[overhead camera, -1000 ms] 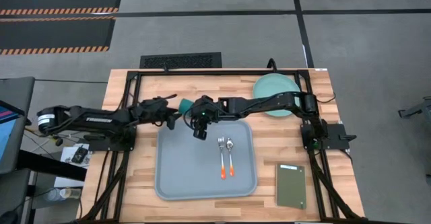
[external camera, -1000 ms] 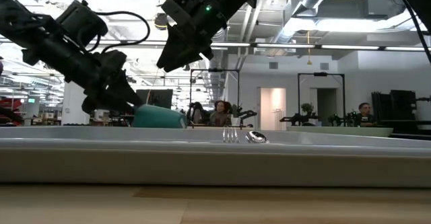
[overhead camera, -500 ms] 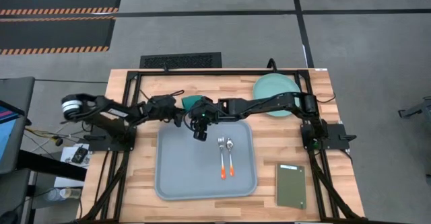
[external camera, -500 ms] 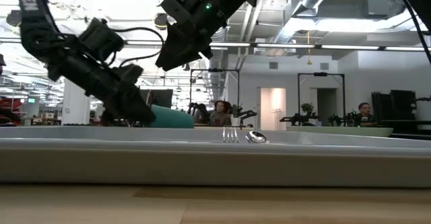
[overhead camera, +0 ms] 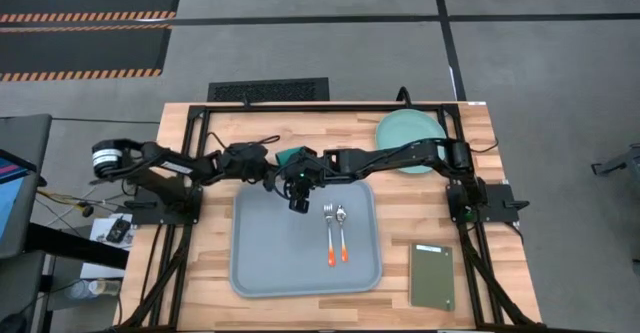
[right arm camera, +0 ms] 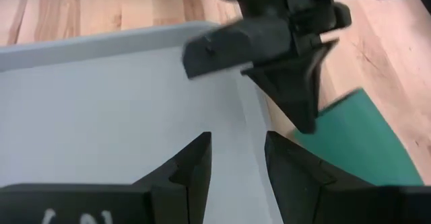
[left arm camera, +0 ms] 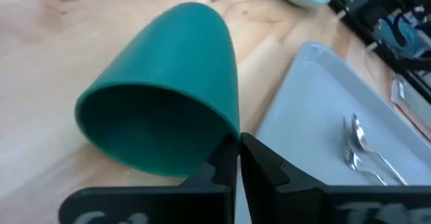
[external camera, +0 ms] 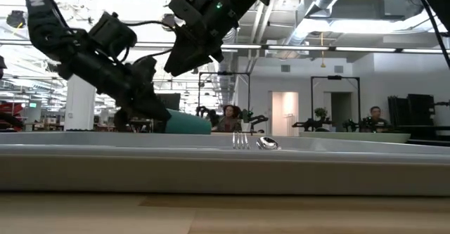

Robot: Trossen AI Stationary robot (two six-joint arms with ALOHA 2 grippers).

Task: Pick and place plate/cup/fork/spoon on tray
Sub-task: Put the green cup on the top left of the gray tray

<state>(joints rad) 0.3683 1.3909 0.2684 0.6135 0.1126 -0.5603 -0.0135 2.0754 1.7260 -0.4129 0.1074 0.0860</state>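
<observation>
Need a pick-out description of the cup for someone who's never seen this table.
Start at the grey-blue tray in the middle of the table. Just past its far edge, near its left corner, the cup lies on its side on the bare wood. It is small, round and dark green, unlike the wide, pale mint plate at the far right corner.

Two dark robot arms reach toward each other from opposite sides, meeting near the middle. The left arm stretches in low from the left side, bent at the elbow, its wrist angled downward. The left end effector [overhead camera: 268,169] has its two fingers [left arm camera: 259,163] pressed fully together, tips touching. The right arm extends from the right side, nearly straight, its wrist raised higher than the left one. The right end effector [overhead camera: 298,201] points downward with its fingers [right arm camera: 194,165] parted, a clear gap between them
</observation>
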